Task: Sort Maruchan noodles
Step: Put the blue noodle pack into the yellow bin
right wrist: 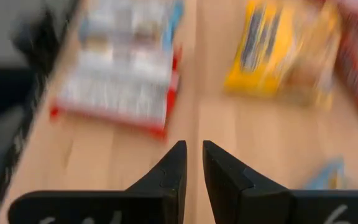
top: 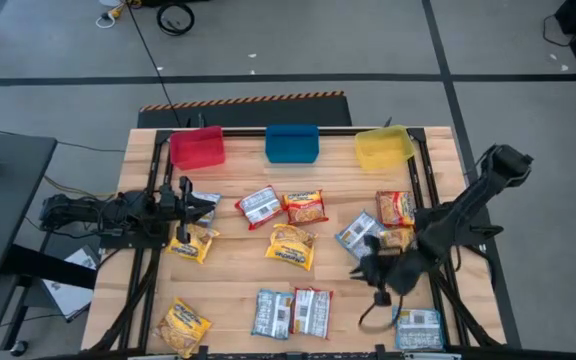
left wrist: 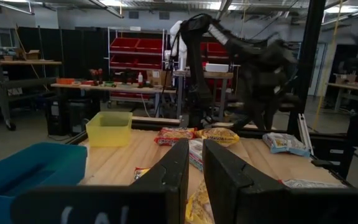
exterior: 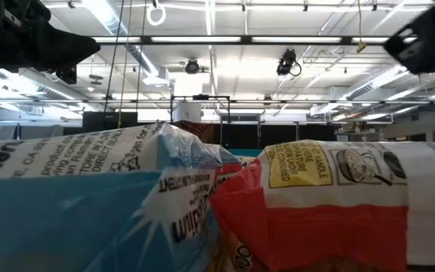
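Observation:
Maruchan packets lie flat and scattered on the wooden table. There are yellow ones (top: 291, 246) (top: 193, 241) (top: 181, 327), red ones (top: 306, 207) (top: 395, 207) (top: 313, 312) and blue-silver ones (top: 273, 313) (top: 356, 235) (top: 418, 328). My left gripper (top: 186, 203) (left wrist: 194, 167) is nearly shut. It points level toward the table's right, beside a blue-silver packet (top: 206, 205) and over a yellow packet (left wrist: 197, 205). My right gripper (top: 370, 267) (right wrist: 193, 163) is nearly shut and hangs over bare wood, between a red packet (right wrist: 120, 84) and a yellow one (right wrist: 284, 50).
A red bin (top: 197, 147), a blue bin (top: 292, 143) and a yellow bin (top: 384, 147) stand in a row along the table's far edge. In the low view, a blue packet (exterior: 66, 219) and a red packet (exterior: 338, 204) lie right in front of the camera and block it.

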